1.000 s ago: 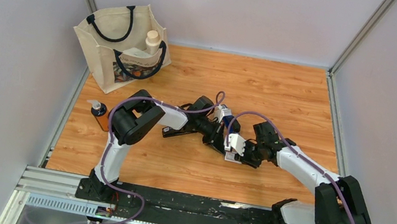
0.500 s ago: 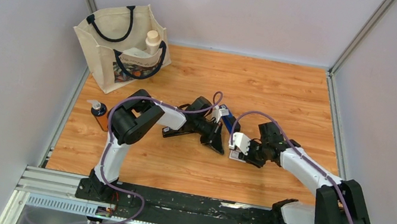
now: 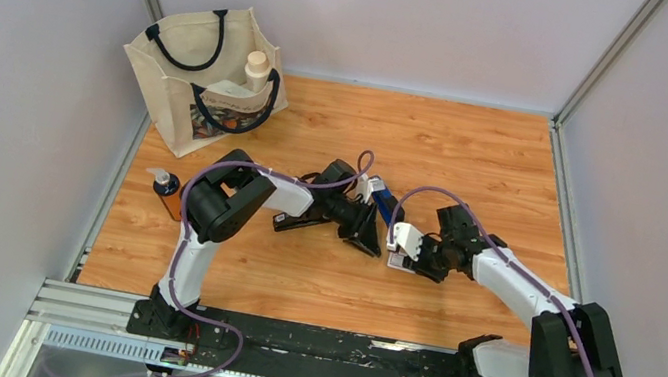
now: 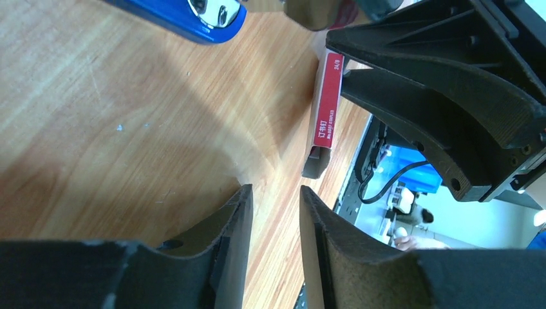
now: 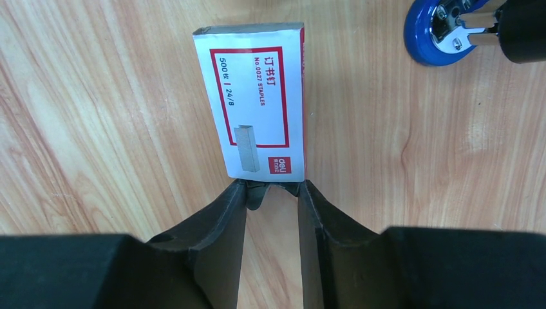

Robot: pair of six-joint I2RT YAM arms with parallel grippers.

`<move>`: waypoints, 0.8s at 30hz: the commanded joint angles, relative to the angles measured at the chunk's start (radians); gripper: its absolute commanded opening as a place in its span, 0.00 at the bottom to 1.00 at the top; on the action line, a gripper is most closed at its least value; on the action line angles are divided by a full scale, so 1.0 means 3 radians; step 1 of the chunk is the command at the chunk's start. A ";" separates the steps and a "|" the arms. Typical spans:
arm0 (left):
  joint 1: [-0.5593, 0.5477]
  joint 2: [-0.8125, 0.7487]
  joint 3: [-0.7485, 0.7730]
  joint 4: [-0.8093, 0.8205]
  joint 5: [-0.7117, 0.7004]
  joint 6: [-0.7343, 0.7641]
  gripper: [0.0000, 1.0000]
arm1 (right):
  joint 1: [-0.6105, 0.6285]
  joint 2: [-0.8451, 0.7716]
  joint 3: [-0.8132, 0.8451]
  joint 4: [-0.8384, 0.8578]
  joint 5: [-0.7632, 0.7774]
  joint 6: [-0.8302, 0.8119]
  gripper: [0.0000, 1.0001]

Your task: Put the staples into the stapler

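Because your right hand (image 5: pixel 273 193) is clamped only on the near end of the staples box (image 5: pixel 257 103), the box can pivot or slide out of that short grip if you swing it. It is held up off the bench (image 5: pixel 96 129) just short of the blue stapler (image 5: pixel 444 29), its far end pointing away from the wrist. The sleeve seems to be open at that far end, though the view is too poor to be sure, so tipping it could spill the strips across the wood. Your left hand (image 4: pixel 275 193) hangs low beside the box, fingers apart with nothing between them, and the two hands could collide. Compared with a second ago, the left hand has drawn back from the right one and the stapler shows more clearly between them.
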 commanded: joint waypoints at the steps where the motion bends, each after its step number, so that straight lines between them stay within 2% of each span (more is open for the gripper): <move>1: -0.0035 -0.0157 0.0190 0.0044 -0.0030 0.0009 0.41 | 0.0014 0.0078 0.0057 -0.0144 -0.0049 0.0003 0.35; 9: -0.0137 -0.0111 0.0364 -0.0043 -0.0086 0.0029 0.43 | 0.0141 0.0093 0.0067 -0.0134 -0.0049 0.0054 0.36; 17: -0.0153 -0.0039 0.0379 -0.0094 -0.0061 0.0065 0.34 | 0.0141 0.0078 0.0067 -0.0114 -0.0054 0.0074 0.36; 24: -0.0178 -0.0014 0.0349 -0.0064 -0.0020 0.0070 0.34 | 0.0146 0.0109 0.0083 -0.0109 -0.0039 0.0085 0.36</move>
